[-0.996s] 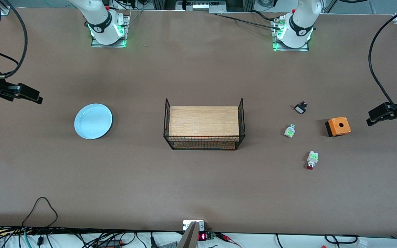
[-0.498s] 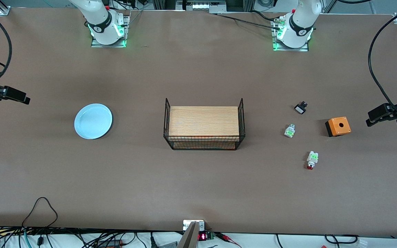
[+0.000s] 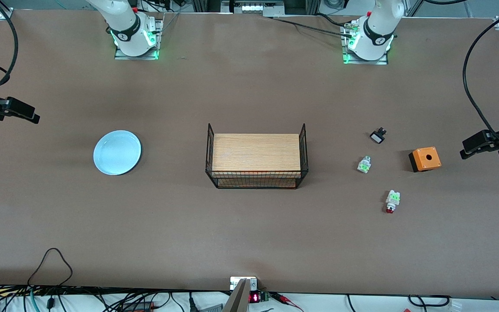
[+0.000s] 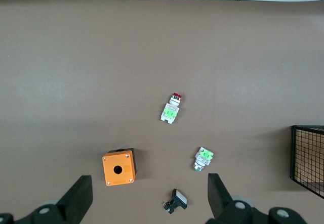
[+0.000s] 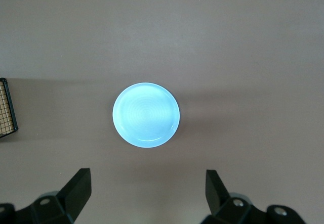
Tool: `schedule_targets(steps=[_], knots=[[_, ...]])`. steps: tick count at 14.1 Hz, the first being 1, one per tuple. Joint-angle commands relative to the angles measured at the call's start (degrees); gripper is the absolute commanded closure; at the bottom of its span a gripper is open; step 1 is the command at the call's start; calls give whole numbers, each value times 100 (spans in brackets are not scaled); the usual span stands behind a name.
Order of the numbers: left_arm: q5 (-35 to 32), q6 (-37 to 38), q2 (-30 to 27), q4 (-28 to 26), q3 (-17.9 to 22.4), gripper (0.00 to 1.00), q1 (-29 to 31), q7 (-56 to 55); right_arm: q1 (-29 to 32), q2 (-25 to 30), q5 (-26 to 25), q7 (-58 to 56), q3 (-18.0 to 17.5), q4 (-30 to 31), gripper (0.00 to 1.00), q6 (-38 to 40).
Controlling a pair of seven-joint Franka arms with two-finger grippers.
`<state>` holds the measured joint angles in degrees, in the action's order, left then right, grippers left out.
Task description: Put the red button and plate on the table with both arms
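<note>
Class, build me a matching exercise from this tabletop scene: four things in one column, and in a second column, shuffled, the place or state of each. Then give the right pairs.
Things:
1. red button
2. plate
3. orange box
4. wooden board

Places or states:
A. inside the black wire rack
B. flat on the table, toward the right arm's end
C. lying on its side, nearest the front camera of the small parts
D. has a round hole in its top

Pairs: 1-C, 2-B, 3-D, 4-A
</note>
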<state>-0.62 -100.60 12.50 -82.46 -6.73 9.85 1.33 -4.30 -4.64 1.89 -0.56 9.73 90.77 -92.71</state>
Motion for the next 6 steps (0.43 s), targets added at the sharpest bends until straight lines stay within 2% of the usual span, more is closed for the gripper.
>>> schedule_targets(steps=[1,6], knots=[[-96,32,7,72,-13,0,9,78,-19,33,-75,-68,-42,-42,0,174],[-96,32,7,72,-13,0,26,87,-45,51,-75,-76,-33,-86,0,200]])
